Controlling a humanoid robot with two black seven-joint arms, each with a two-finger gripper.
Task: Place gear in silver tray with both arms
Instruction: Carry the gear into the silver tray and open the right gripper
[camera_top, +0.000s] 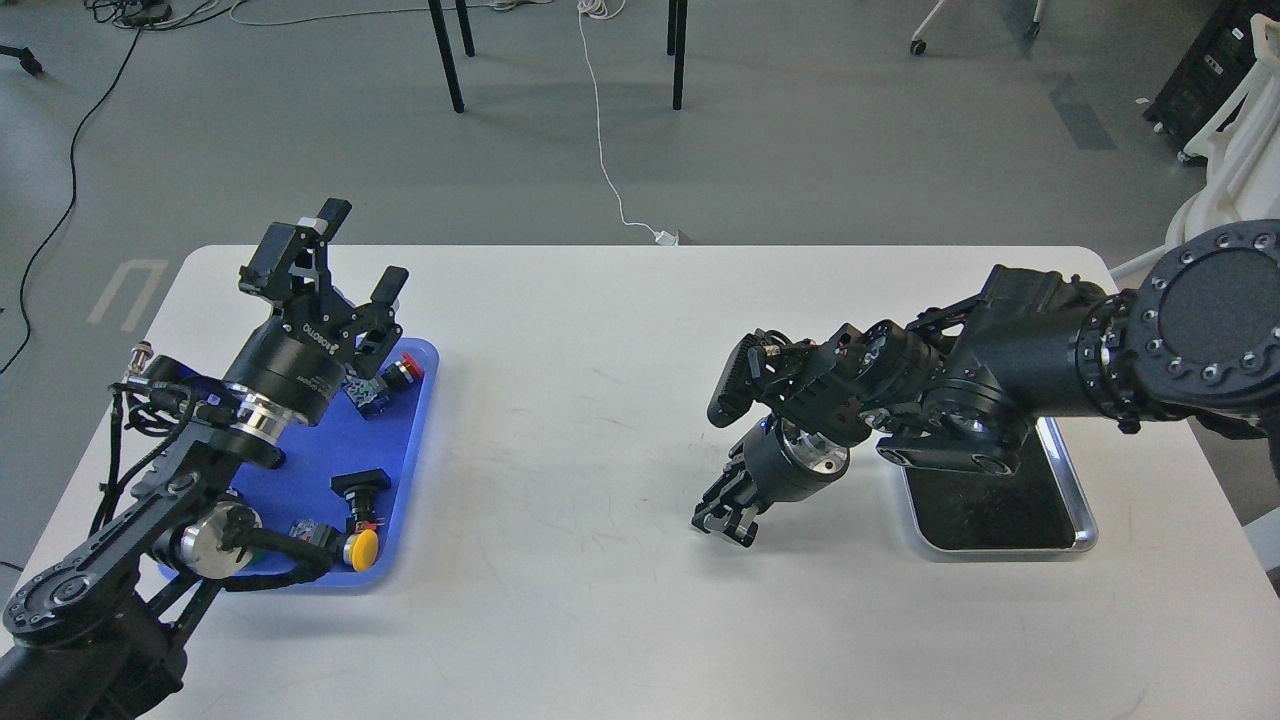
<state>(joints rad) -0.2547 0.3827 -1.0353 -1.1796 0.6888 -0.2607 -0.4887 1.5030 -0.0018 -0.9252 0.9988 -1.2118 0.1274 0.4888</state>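
Observation:
The silver tray (1086, 522), with its black liner, lies at the right of the white table, partly under my right arm. My right gripper (725, 520) points down at the table, left of the tray, just above the surface. Its fingers stand close together on a small dark toothed piece that looks like the gear (712, 522), which is mostly hidden. My left gripper (362, 248) is open and empty, raised over the far end of the blue tray (410, 470).
The blue tray holds several push-button parts: a red one (402, 369), a yellow one (361, 549) and a black one (364, 484). A white cable (610, 170) and chair legs are on the floor beyond the table's far edge.

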